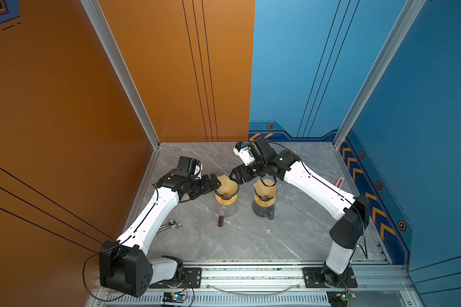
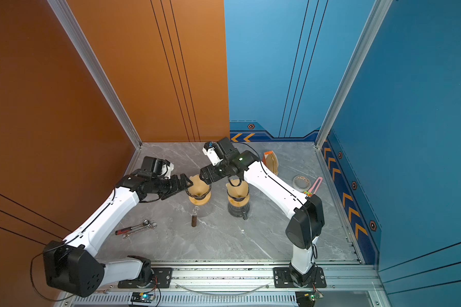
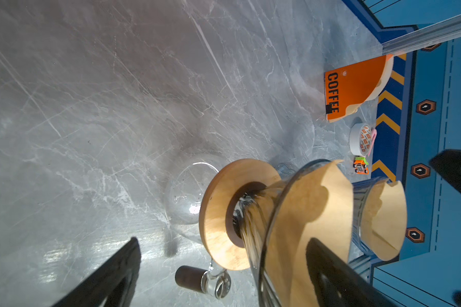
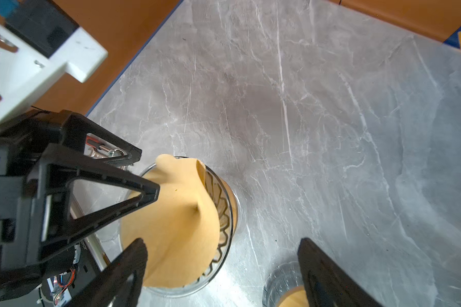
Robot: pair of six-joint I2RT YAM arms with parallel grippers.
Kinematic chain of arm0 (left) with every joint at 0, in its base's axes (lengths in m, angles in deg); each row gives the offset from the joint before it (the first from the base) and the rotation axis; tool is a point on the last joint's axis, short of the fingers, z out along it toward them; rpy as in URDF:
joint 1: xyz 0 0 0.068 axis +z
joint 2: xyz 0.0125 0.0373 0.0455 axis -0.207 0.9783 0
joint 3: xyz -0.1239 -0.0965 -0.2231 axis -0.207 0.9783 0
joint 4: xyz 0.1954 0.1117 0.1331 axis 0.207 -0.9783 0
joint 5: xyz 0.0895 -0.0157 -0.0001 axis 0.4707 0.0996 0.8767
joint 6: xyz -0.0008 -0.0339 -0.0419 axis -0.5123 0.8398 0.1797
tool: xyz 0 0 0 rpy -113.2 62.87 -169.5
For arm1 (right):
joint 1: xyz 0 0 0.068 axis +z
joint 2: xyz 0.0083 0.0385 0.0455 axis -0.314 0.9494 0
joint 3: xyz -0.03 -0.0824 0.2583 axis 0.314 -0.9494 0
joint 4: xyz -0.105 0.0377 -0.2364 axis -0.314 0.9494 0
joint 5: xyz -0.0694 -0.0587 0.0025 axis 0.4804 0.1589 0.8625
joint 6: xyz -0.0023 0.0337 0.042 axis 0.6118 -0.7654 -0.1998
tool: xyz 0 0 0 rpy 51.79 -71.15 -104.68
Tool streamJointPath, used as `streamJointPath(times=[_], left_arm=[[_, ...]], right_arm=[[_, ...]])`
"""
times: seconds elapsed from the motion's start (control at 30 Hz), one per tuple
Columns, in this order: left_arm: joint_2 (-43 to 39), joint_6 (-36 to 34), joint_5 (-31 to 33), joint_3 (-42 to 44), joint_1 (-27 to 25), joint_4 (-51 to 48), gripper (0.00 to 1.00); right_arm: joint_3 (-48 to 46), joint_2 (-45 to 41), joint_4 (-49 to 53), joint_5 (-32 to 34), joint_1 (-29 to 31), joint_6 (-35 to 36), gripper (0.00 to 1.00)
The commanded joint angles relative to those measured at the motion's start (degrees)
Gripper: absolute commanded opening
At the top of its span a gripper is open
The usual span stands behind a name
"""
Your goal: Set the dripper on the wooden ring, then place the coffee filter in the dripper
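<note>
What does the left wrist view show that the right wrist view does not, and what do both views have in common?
Only the left wrist view shows the orange filter pack marked COFFEE, the tape roll, the toy truck, the dripper's wooden collar and a brown handle. Only the right wrist view shows the left hand from outside, at the filter's edge, with its white camera mount, and the orange wall. Both show the coffee filter sitting in the glass dripper on the grey marble table.

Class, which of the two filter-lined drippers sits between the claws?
The dripper on the clear glass carafe, between left claw and right claw; the other dripper tops a dark carafe.
</note>
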Motion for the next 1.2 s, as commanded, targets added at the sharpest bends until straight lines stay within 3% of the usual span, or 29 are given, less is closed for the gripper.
streamJointPath(times=[0.0,0.47,0.6,0.83,1.17], left_arm=[[-2.33,-0.32,-1.89,-1.91,0.94,-2.79,0.98],[-12.29,-6.81,-3.12,-3.27,-1.98,-5.76,0.98],[-15.16,-11.3,-3.26,-2.0,-3.52,-5.64,0.98],[-16.81,-14.26,-4.22,-0.72,-3.72,-5.44,0.98],[-16.63,-14.19,-4.52,0.55,-3.99,-3.66,0.98]], right_arm=[[-2.82,-3.49,0.24,2.1,-0.44,-0.29,0.88],[-13.75,-15.61,3.01,4.94,-4.58,-0.63,0.84],[-14.0,-16.83,6.8,10.27,-4.16,-0.81,0.68],[-13.77,-15.62,10.64,17.05,-2.91,-0.62,0.3],[-13.37,-11.11,12.63,17.13,-2.64,2.7,0.26]])
